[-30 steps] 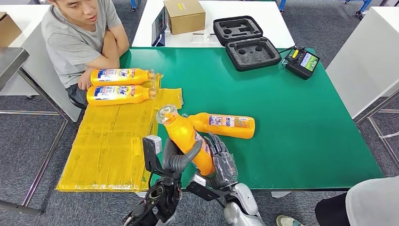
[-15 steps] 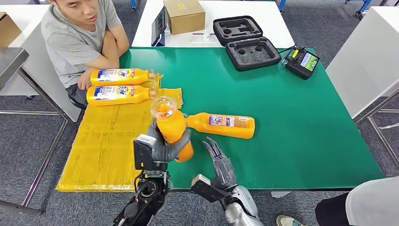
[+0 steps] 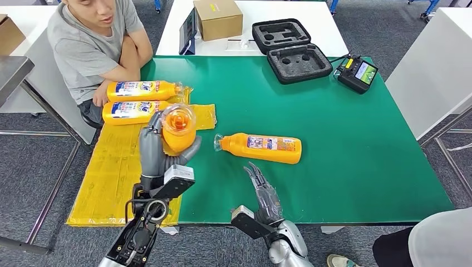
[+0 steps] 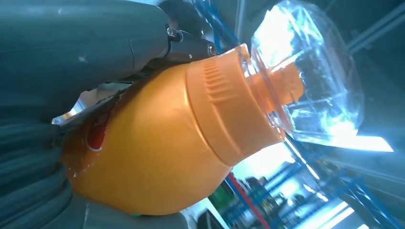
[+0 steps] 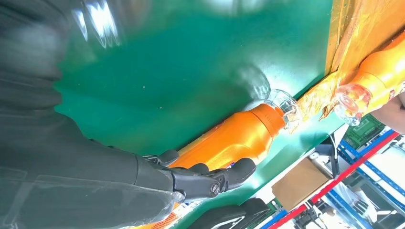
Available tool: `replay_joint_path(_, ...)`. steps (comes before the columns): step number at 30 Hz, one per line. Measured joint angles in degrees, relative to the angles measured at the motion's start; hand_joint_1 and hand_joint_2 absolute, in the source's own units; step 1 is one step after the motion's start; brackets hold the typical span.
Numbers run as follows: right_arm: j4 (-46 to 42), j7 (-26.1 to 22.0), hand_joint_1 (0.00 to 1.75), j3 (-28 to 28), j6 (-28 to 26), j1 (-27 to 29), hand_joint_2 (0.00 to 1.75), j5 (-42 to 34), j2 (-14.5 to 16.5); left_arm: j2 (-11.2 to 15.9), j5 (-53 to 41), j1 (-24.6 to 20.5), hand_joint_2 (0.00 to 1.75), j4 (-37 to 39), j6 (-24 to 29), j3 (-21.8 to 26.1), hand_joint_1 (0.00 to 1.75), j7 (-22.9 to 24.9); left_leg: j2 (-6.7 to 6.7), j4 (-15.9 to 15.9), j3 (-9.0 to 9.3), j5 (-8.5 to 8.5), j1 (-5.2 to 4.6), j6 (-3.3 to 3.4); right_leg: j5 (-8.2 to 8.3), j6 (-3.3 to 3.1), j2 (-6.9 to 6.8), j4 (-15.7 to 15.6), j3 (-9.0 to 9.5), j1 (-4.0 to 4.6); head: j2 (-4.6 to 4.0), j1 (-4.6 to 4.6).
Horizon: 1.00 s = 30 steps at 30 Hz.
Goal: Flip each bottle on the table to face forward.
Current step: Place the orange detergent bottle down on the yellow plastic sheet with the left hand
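Note:
My left hand [image 3: 158, 149] grips an orange bottle [image 3: 178, 132] with a clear cap, lifted above the yellow sheet [image 3: 125, 172] with the cap end toward the camera. The left wrist view shows the same bottle [image 4: 157, 143] and its clear cap [image 4: 310, 81] close up in the left hand [image 4: 57, 71]. A second orange bottle [image 3: 260, 148] lies on its side on the green table [image 3: 345, 144], cap to the left. My right hand [image 3: 262, 191] is open just in front of it, fingers apart; in the right wrist view the right hand's fingers [image 5: 210, 179] hover near that bottle [image 5: 234, 140]. Two more bottles [image 3: 142, 89] [image 3: 142, 110] lie side by side at the sheet's far end.
A person [image 3: 92, 47] sits at the table's far left corner, forearm by the two lying bottles. A black foam case [image 3: 290, 49], a handheld controller [image 3: 358, 73], a cardboard box [image 3: 218, 18] and a tablet [image 3: 187, 30] stand at the back. A white table [image 3: 428, 72] lies right.
My left hand has carried the bottle left and away from me, from beside the right hand to above the yellow sheet, tipping its cap toward the camera. My right hand stays open.

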Motion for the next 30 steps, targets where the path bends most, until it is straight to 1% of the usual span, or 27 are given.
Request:
replay_joint_path(3,0.00,-0.02,0.00,0.00,0.02,-0.01,1.75,-0.02,-0.02,0.00,-0.54,-0.21,1.75,-0.10,0.03,1.78,1.75,0.01,0.00,0.00,0.00,0.00,0.00,0.00,0.00,0.00,0.00,0.00,0.00,0.00,0.00,0.00)
replay_joint_path(7,0.00,-0.02,0.00,-0.02,0.02,-0.01,1.75,-0.03,-0.02,0.01,-0.85,-0.28,1.75,-0.15,0.04,2.88,1.75,0.00,0.00,0.00,0.00,0.00,0.00,0.00,0.00,0.00,0.00,0.00,0.00,0.00,0.00,0.01)
replay_joint_path(9,0.00,-0.02,0.00,-0.02,0.08,-0.03,1.75,-0.02,-0.02,-0.04,-2.50,-0.29,1.75,-0.25,0.06,3.46,1.75,0.01,-0.01,0.00,-0.01,0.00,0.00,0.00,0.00,0.00,0.00,0.00,-0.01,0.00,0.00,0.01)
replay_joint_path(11,0.00,-0.02,0.00,-0.02,0.28,-0.07,1.75,-0.01,-0.02,-0.44,-9.62,-0.44,1.75,-0.57,0.06,5.07,1.75,0.00,-0.01,0.00,-0.01,0.00,0.00,0.00,0.00,0.00,0.00,0.00,-0.01,0.00,0.00,0.01)
replay_joint_path(15,0.11,-0.07,0.00,0.02,1.08,-0.56,1.75,-0.07,-0.01,-2.29,-36.09,-1.78,1.75,-1.24,0.06,11.88,1.75,-0.04,0.00,0.00,-0.01,0.01,0.00,0.01,0.00,0.00,0.01,0.00,-0.01,-0.01,0.00,0.01)
replay_joint_path(17,0.28,-0.14,0.00,0.04,1.33,-0.86,1.75,-0.21,0.01,-3.10,-44.05,-2.62,1.75,-1.23,0.06,14.94,1.75,0.94,0.01,0.00,0.00,0.02,0.00,0.00,0.01,0.00,0.01,0.00,-0.02,-0.01,0.00,0.01)
replay_joint_path(18,0.39,-0.19,0.00,0.06,1.50,-1.01,1.75,-0.28,0.01,-3.29,-47.07,-3.05,1.75,-1.07,0.06,15.85,1.75,2.73,0.00,0.00,0.00,0.03,0.00,-0.01,0.01,0.00,0.01,0.00,-0.02,0.00,0.00,0.01)
replay_joint_path(20,0.68,-0.45,0.00,0.09,1.91,-1.36,1.75,-0.28,0.03,-3.11,-51.32,-3.94,1.75,-0.12,0.06,15.80,1.75,9.21,-0.01,0.00,0.00,0.05,0.00,-0.01,0.01,0.00,-0.01,0.00,-0.03,0.00,0.00,0.00)
replay_joint_path(22,0.98,-0.81,0.00,0.09,2.20,-1.70,1.75,-0.20,0.07,-2.39,-52.95,-4.83,1.75,1.88,0.06,13.50,1.75,16.17,-0.01,0.00,-0.01,0.06,0.01,-0.01,0.01,0.00,-0.02,0.01,-0.03,0.00,0.00,0.00)
replay_joint_path(25,1.34,-1.02,0.00,0.09,2.34,-1.96,1.75,-0.48,0.13,-1.26,-53.95,-6.16,1.75,6.05,0.06,9.44,1.75,22.59,-0.02,0.00,-0.02,0.06,0.00,-0.01,0.01,0.00,-0.01,0.01,-0.04,0.00,0.00,0.01)
replay_joint_path(26,1.46,-1.04,0.00,0.09,2.44,-2.02,1.75,-0.65,0.13,-0.81,-54.09,-6.78,1.75,7.78,0.06,7.73,1.75,25.67,-0.01,0.00,-0.02,0.06,0.00,-0.01,0.01,0.00,-0.01,0.01,-0.04,0.00,0.00,0.02)
replay_joint_path(28,1.67,-1.07,0.00,0.09,2.67,-2.13,1.75,-0.92,0.13,0.77,-54.22,-8.74,1.75,12.04,0.05,2.65,1.75,34.29,-0.01,0.01,-0.03,0.06,-0.01,-0.01,0.01,0.00,-0.01,0.00,-0.05,-0.01,0.00,0.02)
replay_joint_path(30,1.82,-1.02,0.00,0.13,2.92,-2.17,1.75,-1.10,0.14,2.86,-54.20,-11.26,1.75,17.12,0.04,-4.54,1.75,42.99,-0.02,0.01,-0.05,0.06,-0.01,-0.01,0.02,0.01,-0.02,0.01,-0.05,-0.01,0.00,0.01)
